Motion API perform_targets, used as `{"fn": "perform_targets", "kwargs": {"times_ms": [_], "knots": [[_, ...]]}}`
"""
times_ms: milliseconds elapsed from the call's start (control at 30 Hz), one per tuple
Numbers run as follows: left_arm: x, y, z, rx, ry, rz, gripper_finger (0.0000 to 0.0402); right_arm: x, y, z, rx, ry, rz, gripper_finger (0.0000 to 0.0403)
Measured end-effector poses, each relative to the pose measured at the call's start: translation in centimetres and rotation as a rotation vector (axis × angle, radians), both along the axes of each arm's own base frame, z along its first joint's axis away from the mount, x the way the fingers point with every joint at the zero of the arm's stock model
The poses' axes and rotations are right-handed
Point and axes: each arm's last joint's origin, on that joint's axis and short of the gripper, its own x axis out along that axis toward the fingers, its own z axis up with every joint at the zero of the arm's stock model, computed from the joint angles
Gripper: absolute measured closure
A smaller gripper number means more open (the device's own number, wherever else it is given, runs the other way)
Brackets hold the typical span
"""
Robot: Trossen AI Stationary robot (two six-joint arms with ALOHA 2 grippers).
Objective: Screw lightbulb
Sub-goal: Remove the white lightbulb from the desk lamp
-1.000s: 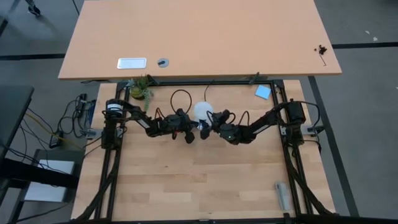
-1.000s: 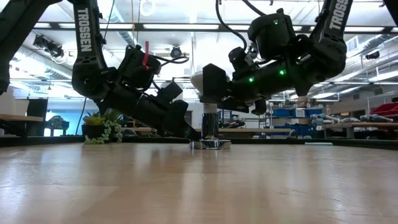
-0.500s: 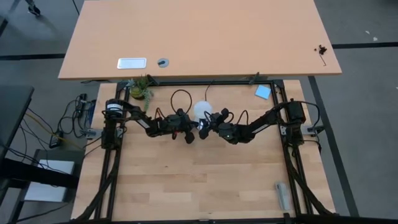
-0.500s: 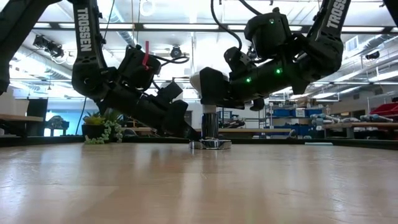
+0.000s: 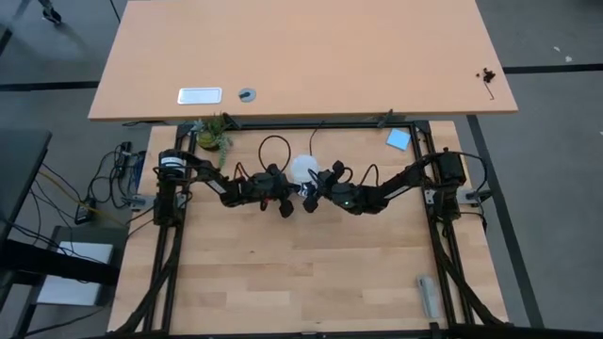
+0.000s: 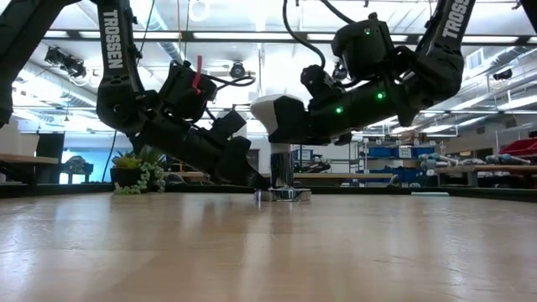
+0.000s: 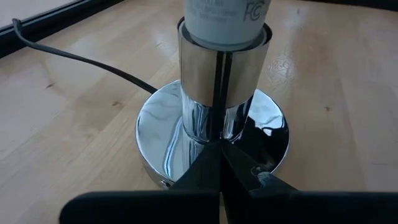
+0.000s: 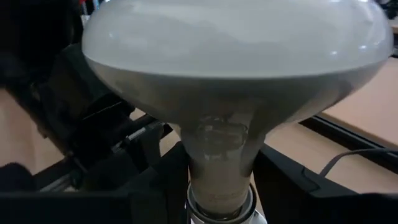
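The lightbulb [image 6: 270, 111] has its neck between the part-open jaws of the right pincer [image 6: 282, 120]. It stands upright in the chrome socket [image 7: 211, 127]. The left pincer [image 7: 219, 163] is fully closed, empty, on the socket's base.

Socket base [image 7: 211, 134] sits on the near table [image 5: 311, 273], toward its far edge, about midway across. Bulb [image 5: 302, 169] stands upright in the socket's sleeve [image 7: 222, 81]. Cord [image 7: 74, 57] runs off from the base over the tabletop. Left gripper [image 7: 219, 163] low at the base, on its left side. Right gripper [image 6: 281, 122] at the bulb, from the right, above the base. Plant [image 5: 214, 135] at far-left corner. Second table [image 5: 301, 56] behind.
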Motion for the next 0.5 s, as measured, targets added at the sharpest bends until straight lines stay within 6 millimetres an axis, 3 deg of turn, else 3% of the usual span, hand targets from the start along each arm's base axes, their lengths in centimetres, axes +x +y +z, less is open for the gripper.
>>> {"fn": "perform_targets", "kwargs": {"times_ms": [233,500], "knots": [[0.0,-0.1,0.0,-0.009,0.001,-0.020,0.0400,-1.2,-0.3,0.8,0.003,0.019,0.050,0.0233],[0.0,-0.1,-0.1,-0.013,0.001,-0.028,0.0401,-1.9,-0.3,1.5,0.051,0.043,0.023,0.0192]]}}
